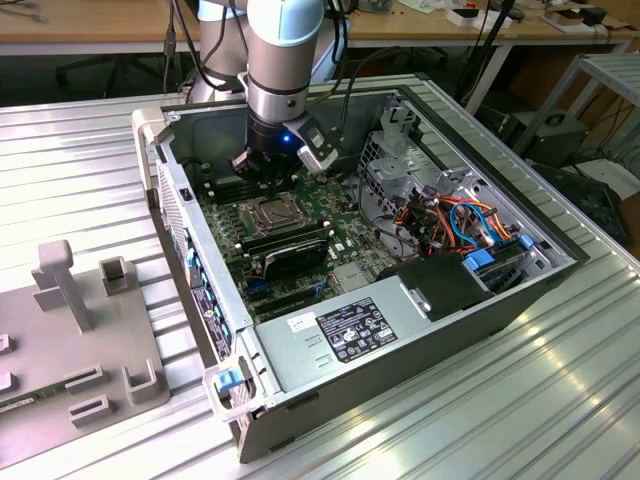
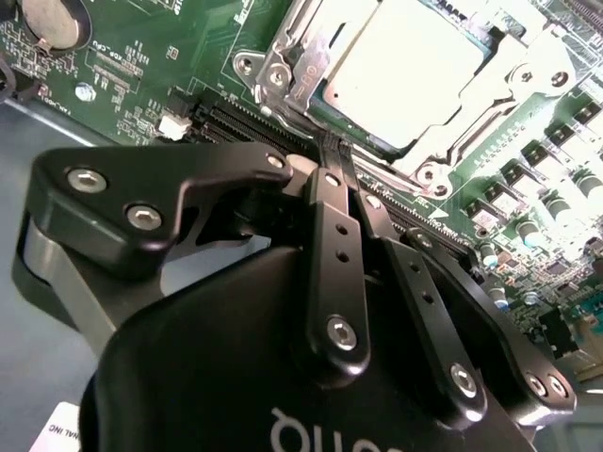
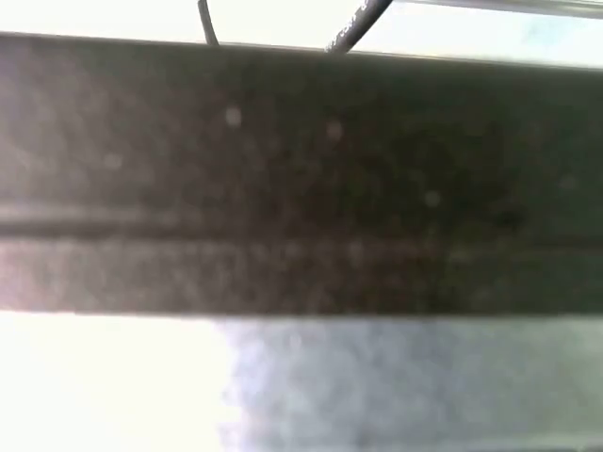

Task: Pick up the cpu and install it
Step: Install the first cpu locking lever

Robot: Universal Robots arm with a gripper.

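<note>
One cpu [image 2: 415, 75] (in socket) | just beyond closed pincer [image 2: 334, 151]

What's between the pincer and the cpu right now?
Nothing visible. In the second wrist view the pincer, its fingers together, hangs just beside the socket frame, where the cpu already lies with its silver top bare. The exterior view puts the pincer right over that socket.

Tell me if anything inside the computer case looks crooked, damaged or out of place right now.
Nothing stands out. The cpu lies flat and square inside the socket frame, and the gripper is shut, empty, just beside the socket. In the exterior view the memory sticks sit straight and the cables stay bundled at the drive end of the case.
</note>
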